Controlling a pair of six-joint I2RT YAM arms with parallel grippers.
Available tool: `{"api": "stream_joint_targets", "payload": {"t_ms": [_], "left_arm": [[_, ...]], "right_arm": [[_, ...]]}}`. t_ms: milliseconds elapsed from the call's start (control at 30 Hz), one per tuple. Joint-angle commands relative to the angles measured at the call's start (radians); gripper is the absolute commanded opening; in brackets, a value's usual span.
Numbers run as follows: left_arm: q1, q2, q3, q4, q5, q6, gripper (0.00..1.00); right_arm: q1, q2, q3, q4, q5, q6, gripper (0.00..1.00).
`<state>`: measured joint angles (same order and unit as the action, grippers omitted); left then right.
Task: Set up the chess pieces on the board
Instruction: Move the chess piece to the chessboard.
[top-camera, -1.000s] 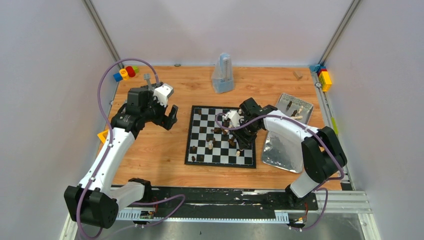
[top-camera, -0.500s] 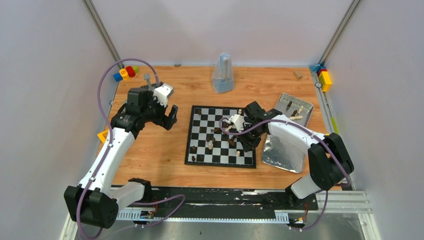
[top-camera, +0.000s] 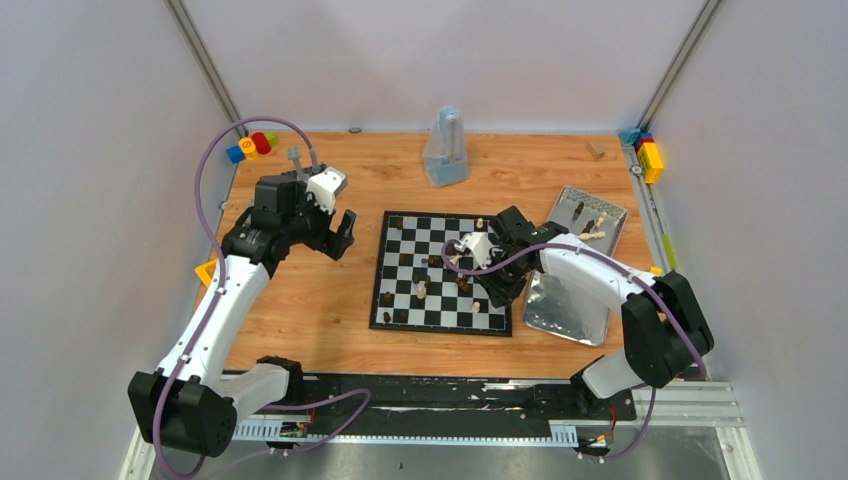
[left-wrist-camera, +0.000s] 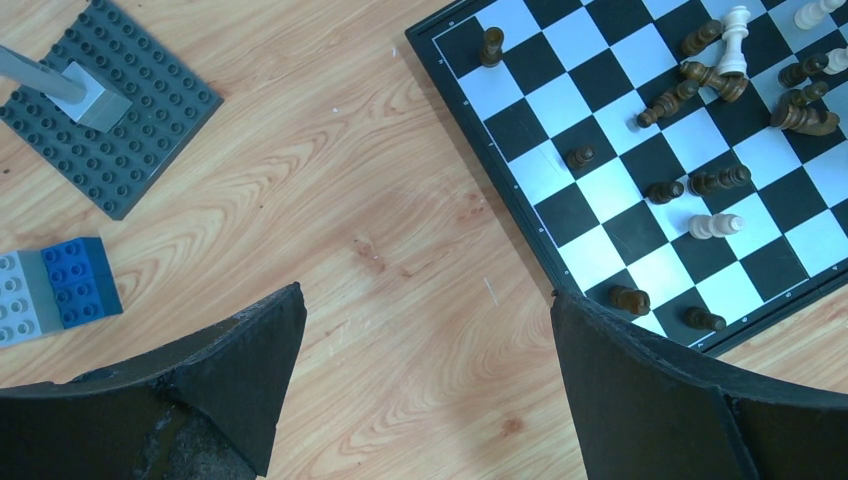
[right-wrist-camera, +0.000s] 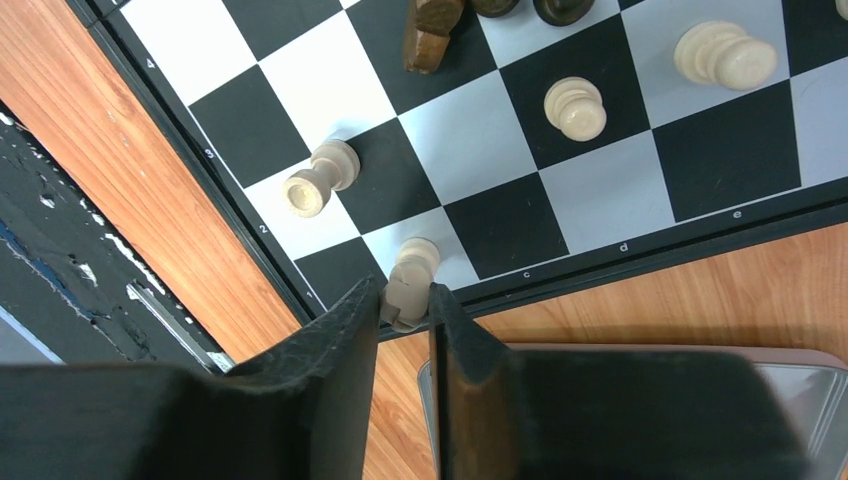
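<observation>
The board (top-camera: 395, 228) lies mid-table with dark and cream chess pieces (top-camera: 440, 265) scattered on it, several tipped over. My right gripper (top-camera: 490, 298) hangs low over the board's near right corner. In the right wrist view it (right-wrist-camera: 403, 295) is shut on a cream knight (right-wrist-camera: 412, 272) that stands on the corner squares by the board's (right-wrist-camera: 500, 210) border. A cream rook (right-wrist-camera: 320, 180) stands one square away. My left gripper (top-camera: 340, 238) is open over bare wood left of the board, nothing between its fingers (left-wrist-camera: 250, 360). Dark pieces (left-wrist-camera: 715, 80) cluster in the left wrist view.
A silver tray (top-camera: 570, 305) lies right of the board, and a second tray (top-camera: 597, 203) behind it holds more pieces. A clear bag (top-camera: 445, 150) stands at the back. Toy blocks (top-camera: 250, 147) sit in the back left corner, others (top-camera: 648, 155) back right. A grey studded baseplate (left-wrist-camera: 110, 130) lies near the left gripper.
My right gripper has shifted towards the board's near right corner and its jaws have stayed shut. The left arm has not moved.
</observation>
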<state>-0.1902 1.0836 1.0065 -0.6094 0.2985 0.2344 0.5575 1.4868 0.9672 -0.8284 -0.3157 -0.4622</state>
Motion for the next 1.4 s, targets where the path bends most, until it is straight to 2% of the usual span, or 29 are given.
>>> {"api": "stream_joint_targets", "payload": {"t_ms": [0, 67, 200, 400, 700, 867, 1167, 1367], "left_arm": [[-0.002, -0.026, -0.005, 0.024, -0.007, 0.018, 1.00], [-0.002, -0.027, -0.005, 0.023, -0.007, 0.019, 1.00], [-0.002, -0.030, -0.005, 0.023, -0.012, 0.020, 1.00], [-0.002, -0.031, -0.005, 0.022, -0.014, 0.020, 1.00], [-0.002, -0.032, -0.005, 0.019, -0.019, 0.023, 1.00], [-0.002, -0.031, -0.006, 0.019, -0.021, 0.023, 1.00], [-0.002, -0.030, -0.011, 0.023, -0.024, 0.026, 1.00], [-0.002, -0.018, -0.011, 0.025, -0.030, 0.027, 1.00]], "right_arm": [[-0.005, -0.028, 0.010, -0.012, 0.019, -0.005, 0.35], [-0.004, -0.037, 0.031, -0.013, 0.006, -0.001, 0.52], [0.007, -0.039, 0.075, -0.016, -0.022, -0.004, 0.62], [0.052, -0.001, 0.113, -0.010, -0.040, -0.023, 0.64], [0.129, 0.087, 0.128, 0.007, -0.046, -0.039, 0.60], [0.142, 0.122, 0.130, 0.024, -0.052, -0.041, 0.54], [0.150, 0.132, 0.128, 0.036, -0.075, -0.035, 0.27], [0.151, 0.048, 0.072, 0.036, -0.080, -0.043, 0.11]]}}
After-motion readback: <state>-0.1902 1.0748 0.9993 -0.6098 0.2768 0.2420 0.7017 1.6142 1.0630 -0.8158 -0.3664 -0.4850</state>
